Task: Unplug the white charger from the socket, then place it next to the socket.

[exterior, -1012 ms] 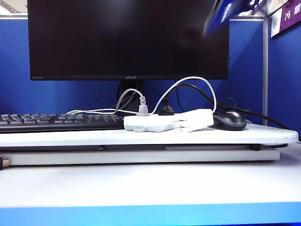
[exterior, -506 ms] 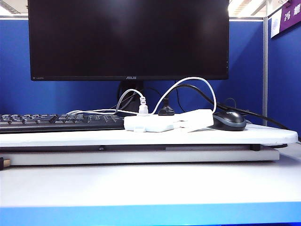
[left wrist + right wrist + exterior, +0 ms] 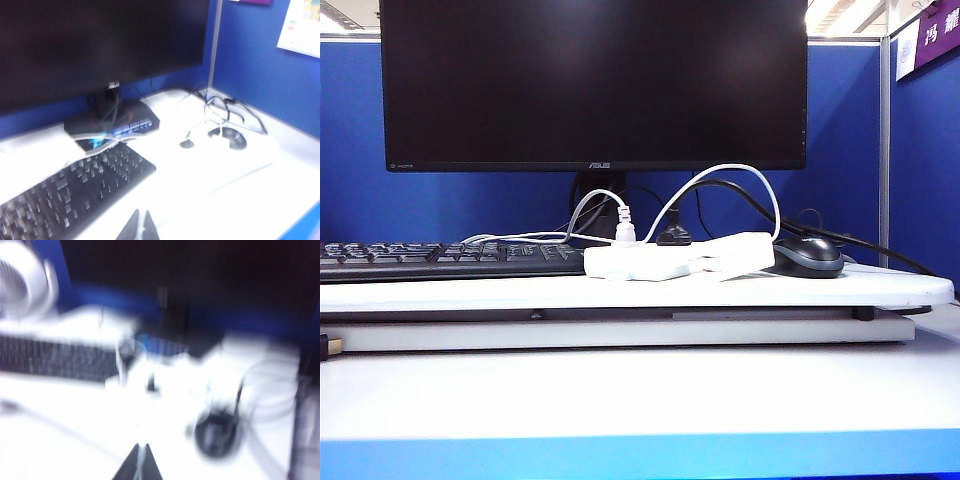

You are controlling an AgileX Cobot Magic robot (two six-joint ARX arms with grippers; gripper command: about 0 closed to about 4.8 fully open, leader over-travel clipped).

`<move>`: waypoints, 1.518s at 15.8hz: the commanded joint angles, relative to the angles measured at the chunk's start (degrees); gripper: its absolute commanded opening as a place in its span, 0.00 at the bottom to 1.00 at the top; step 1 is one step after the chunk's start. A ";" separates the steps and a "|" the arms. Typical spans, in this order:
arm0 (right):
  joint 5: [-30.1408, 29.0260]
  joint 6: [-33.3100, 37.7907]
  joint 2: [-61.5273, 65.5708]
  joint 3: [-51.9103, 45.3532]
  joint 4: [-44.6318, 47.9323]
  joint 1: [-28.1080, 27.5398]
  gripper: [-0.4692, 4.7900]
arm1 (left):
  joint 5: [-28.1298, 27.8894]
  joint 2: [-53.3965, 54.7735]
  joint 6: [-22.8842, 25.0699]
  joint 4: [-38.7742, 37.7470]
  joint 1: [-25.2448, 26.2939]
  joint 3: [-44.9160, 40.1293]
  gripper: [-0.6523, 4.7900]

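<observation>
White charger: white block lying flat on the raised white board, one end against the socket's end, the mouse just beyond its other end; thin white cable arching up from it and over to the back. Appears out of its outlet already and set beside the strip, though the low view cannot settle this

Socket: low white strip, a small grey-white plug and a black plug standing in it

Mouse: dark, touching or nearly touching the charger

Keyboard, monitor: behind and beside the strip

Left gripper: fingertips drawn together to a point, holding nothing; well apart from the charger, which lies far ahead of it past the keyboard corner, lost in glare

Right gripper: tips pressed together, empty; view heavily blurred, mouse ahead and to one side, charger not made out

Step in hand, as judged: placement looks done, both arms clear of the work. Next move calls only for confirming the charger sits free beside the strip, cable unsnagged
</observation>
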 commanded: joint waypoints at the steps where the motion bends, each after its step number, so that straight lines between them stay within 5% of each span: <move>1: 1.07 1.16 -4.68 -10.64 4.44 0.00 0.08 | -0.15 -4.15 -2.93 0.57 0.04 -8.94 0.11; 11: 7.78 4.13 -8.41 -29.94 9.16 0.00 0.08 | 0.52 -3.54 -9.84 38.07 0.02 -46.47 0.11; 24: 8.92 4.13 -8.46 -34.10 9.55 -0.02 0.09 | -0.42 -3.56 -2.97 42.10 0.04 -57.29 0.11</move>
